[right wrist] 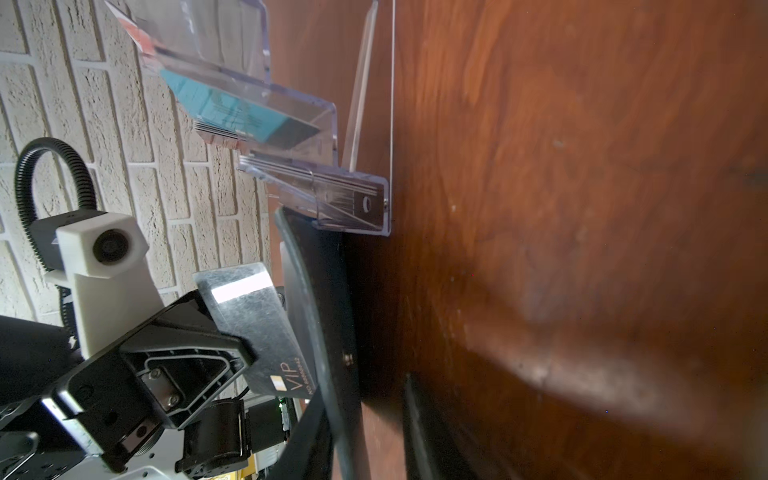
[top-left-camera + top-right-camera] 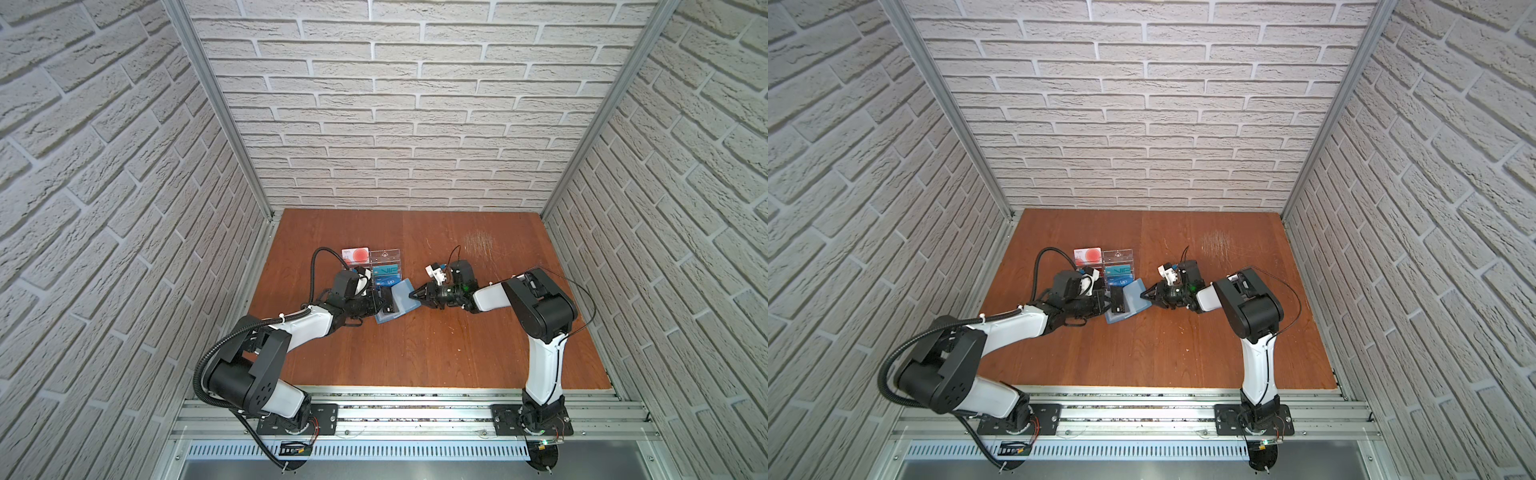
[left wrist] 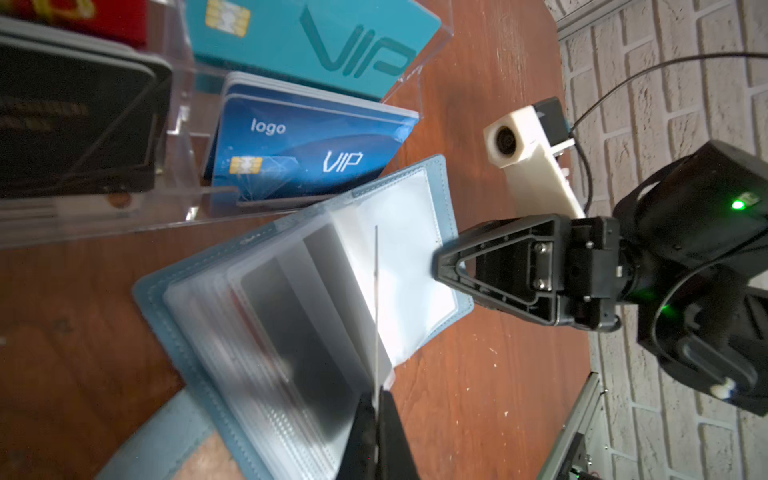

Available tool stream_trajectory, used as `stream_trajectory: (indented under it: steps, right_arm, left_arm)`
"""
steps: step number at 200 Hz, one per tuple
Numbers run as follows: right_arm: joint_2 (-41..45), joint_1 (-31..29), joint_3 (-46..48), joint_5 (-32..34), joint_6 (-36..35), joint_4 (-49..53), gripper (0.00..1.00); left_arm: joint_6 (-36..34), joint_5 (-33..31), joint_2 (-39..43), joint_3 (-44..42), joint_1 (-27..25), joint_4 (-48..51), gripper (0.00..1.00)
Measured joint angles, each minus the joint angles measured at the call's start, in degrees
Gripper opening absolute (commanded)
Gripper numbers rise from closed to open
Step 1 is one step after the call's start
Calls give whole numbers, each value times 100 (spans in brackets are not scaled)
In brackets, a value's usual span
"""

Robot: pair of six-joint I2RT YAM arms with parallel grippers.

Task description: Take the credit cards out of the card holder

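The slate-blue card holder (image 2: 405,295) (image 2: 1136,299) lies open on the table, its clear sleeves fanned up, as the left wrist view shows at the cover (image 3: 166,299). My left gripper (image 2: 380,306) (image 2: 1111,307) (image 3: 378,399) is shut on a dark credit card (image 2: 387,305) (image 1: 253,328) with a pale band and "VIP" lettering. It holds the card over the open pages; the card appears edge-on (image 3: 376,291) in the left wrist view. My right gripper (image 2: 414,296) (image 2: 1144,296) (image 1: 368,436) is open. The cover's free edge (image 1: 328,291) rests against one of its fingers, and a gap shows to the other.
A clear acrylic rack (image 2: 384,259) (image 3: 183,83) (image 1: 328,124) stands just behind the card holder and holds teal and blue VIP cards. A white card with a red circle (image 2: 356,254) stands at its back left. Brick-patterned walls enclose the table on three sides.
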State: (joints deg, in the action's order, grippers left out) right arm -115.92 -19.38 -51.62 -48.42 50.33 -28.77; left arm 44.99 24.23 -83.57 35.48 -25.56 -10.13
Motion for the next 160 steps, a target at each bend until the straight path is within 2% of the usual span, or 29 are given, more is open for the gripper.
stream_trajectory:
  steps: [73, 86, 132, 141, 160]
  right_arm:
    - [721, 4, 55, 306, -435, 487, 70]
    - [839, -4, 76, 413, -538, 614, 77]
    - [1506, -188, 120, 914, -1095, 1272, 83]
    - [1687, -264, 120, 1051, -1266, 1427, 95]
    - [2146, -514, 120, 1486, -1696, 1770, 99]
  left_arm:
    - [-802, -944, 780, 321, -4, 940, 0]
    - [-1073, -1167, 887, 684, -13, 1335, 0]
    - [-2411, -1987, 1040, 2577, 11, 2806, 0]
    - [-2684, -2024, 1126, 2745, 33, 3016, 0]
    - [-3445, -2055, 1246, 3021, 87, 3506, 0]
